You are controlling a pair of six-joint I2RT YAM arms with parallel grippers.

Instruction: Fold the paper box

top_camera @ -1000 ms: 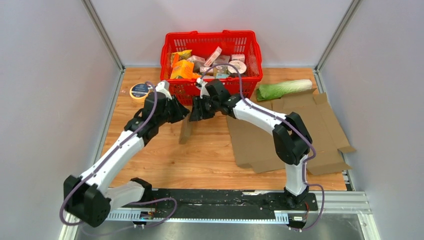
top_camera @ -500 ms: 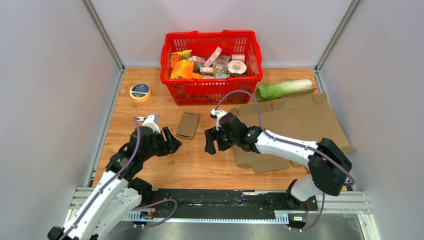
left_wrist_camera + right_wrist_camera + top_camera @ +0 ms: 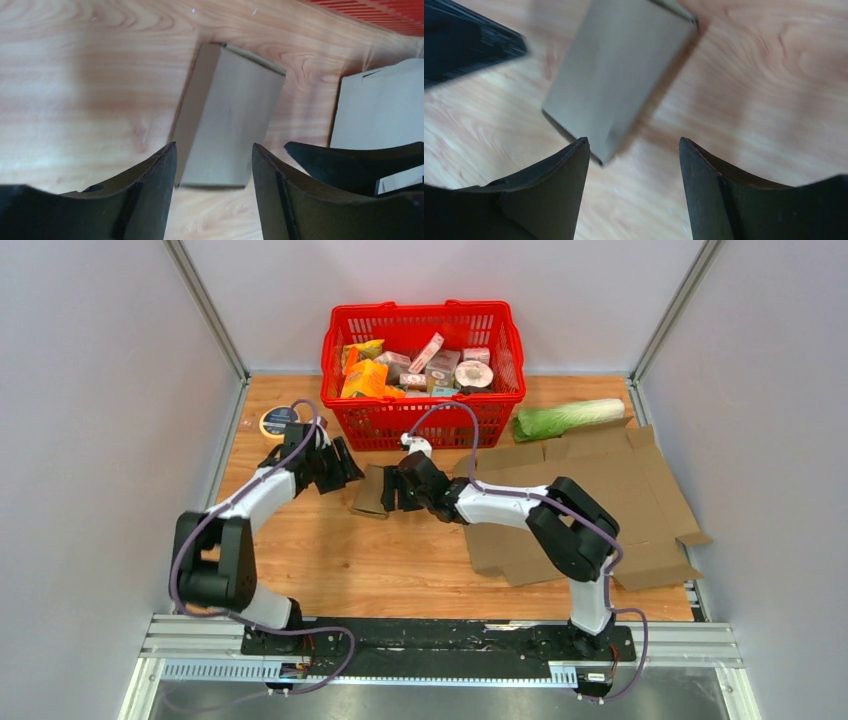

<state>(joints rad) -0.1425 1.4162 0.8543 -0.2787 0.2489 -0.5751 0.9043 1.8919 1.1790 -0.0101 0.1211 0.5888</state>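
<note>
Your left gripper (image 3: 213,147) and right gripper (image 3: 634,142) both gape wide, holding nothing. Straddle the box (image 3: 227,115) squarely across its long edges before closing; it looks shallow, not flattened.

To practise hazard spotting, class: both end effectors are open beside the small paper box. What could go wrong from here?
1. The left end effector and right end effector flank the paper box closely; closing in together, they might collide.
2. The box lies flat and loose on the wooden table, so a one-sided push may slide it toward the red basket instead of folding it.
</note>
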